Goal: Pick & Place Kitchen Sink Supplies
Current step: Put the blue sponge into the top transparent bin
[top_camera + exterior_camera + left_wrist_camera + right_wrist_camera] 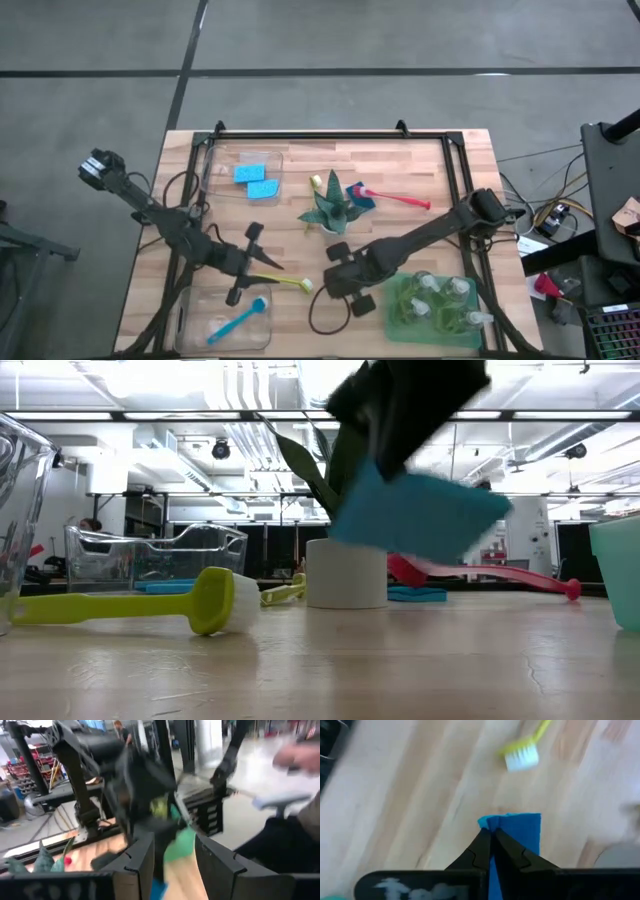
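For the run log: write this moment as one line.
right gripper: shut on blue sponge, lifted | left gripper: by yellow brush

A pale wooden table (pixel 300 215) with a black frame round its edges carries everything here. Dead centre stands the spiky green potted plant (pixel 329 208) in its white pot. Out at ten o'clock sits a clear bin (pixel 215 172) with two blue sponges inside. At two o'clock from the plant a red-pink brush (pixel 397 197) lies with its head on a blue sponge (pixel 362 193). At twelve o'clock, near the plant, lies a small yellow-green brush (pixel 316 183). Down at seven o'clock another yellow-green brush (pixel 285 283) lies on the boards, and beyond it a second clear bin (pixel 190 318). At five o'clock rests the green tray (pixel 400 322) of pump bottles.
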